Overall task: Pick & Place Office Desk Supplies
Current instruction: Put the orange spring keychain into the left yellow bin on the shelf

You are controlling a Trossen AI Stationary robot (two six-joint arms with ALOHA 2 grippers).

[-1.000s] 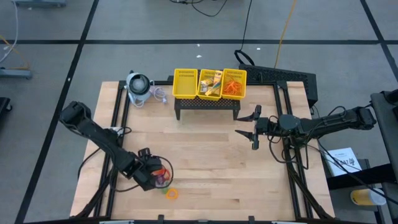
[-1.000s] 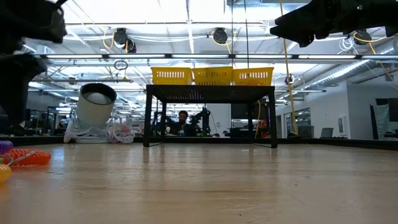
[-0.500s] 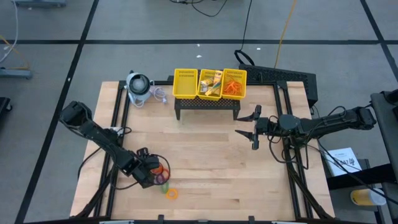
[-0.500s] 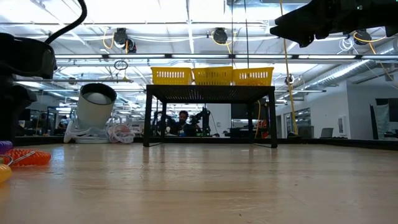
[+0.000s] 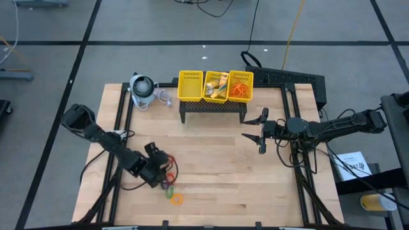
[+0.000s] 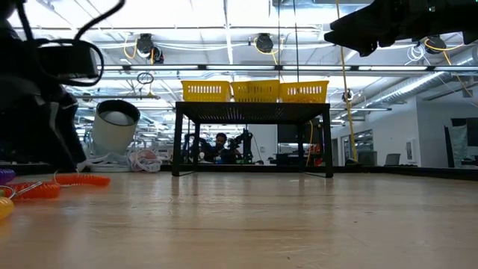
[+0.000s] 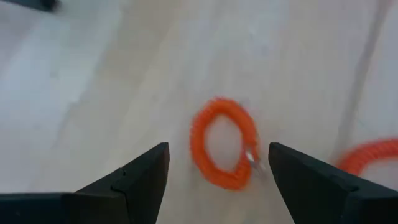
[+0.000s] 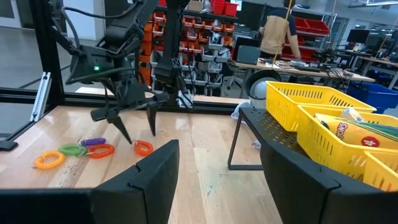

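Wood table (image 5: 211,166); left end effector (image 7: 217,171) spread above orange ring (image 7: 222,151).

Yellow basket (image 5: 215,85) on black stand (image 5: 213,109) at bench (image 5: 217,172) back edge. Round grey-white device (image 5: 142,87) with cord beside it. Person (image 8: 276,32) at workbench beyond.

- The worktop (image 5: 211,163) is of light wood planks, with a black frame around it.
- The floor (image 5: 128,57) under it is grey, divided by dark lines.
- Behind the worktop, long ceiling lights (image 6: 224,15) shine bright over a wide hall.
- Red storage bins (image 8: 221,6) stand on shelves far back.
- A person (image 8: 277,31) stands at a bench there.
- A blue bin (image 8: 379,93) stands at the side.
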